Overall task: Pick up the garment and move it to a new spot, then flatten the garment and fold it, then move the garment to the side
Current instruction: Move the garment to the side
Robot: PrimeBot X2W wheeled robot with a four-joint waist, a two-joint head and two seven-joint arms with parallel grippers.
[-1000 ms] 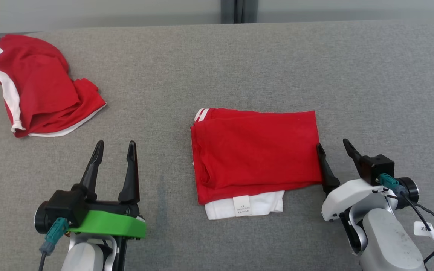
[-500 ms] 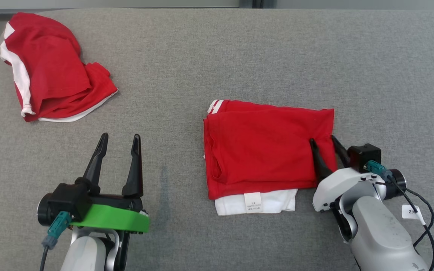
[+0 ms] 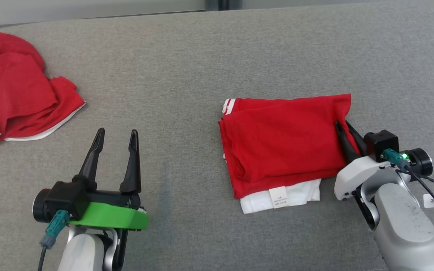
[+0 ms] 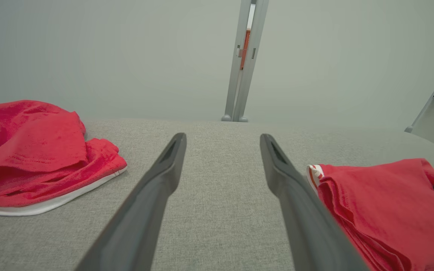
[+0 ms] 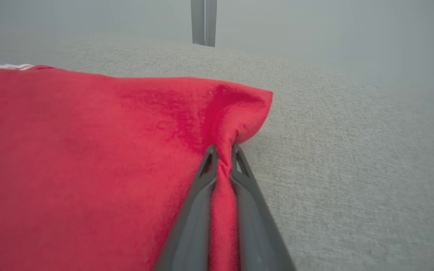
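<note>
The garment (image 3: 285, 143) is a folded red shirt with a white layer and a label showing at its near edge, lying flat on the grey table (image 3: 202, 56). My right gripper (image 3: 343, 124) is shut on the garment's right edge. In the right wrist view the red cloth (image 5: 89, 150) is bunched into a ridge between the right gripper's (image 5: 223, 148) two fingers. My left gripper (image 3: 117, 131) stands open at the lower left, holding nothing. In the left wrist view the left gripper (image 4: 222, 137) points across bare table, with the garment (image 4: 382, 203) to its right.
A second red garment with white trim (image 3: 17, 101) lies crumpled at the table's far left and also appears in the left wrist view (image 4: 36, 150). A grey post (image 4: 245, 60) stands behind the table's far edge. Open grey surface lies right of the folded garment.
My right gripper has gone from open beside the garment's right edge to shut on it, pinching the cloth. The head camera has shifted. The left gripper has stayed open.
</note>
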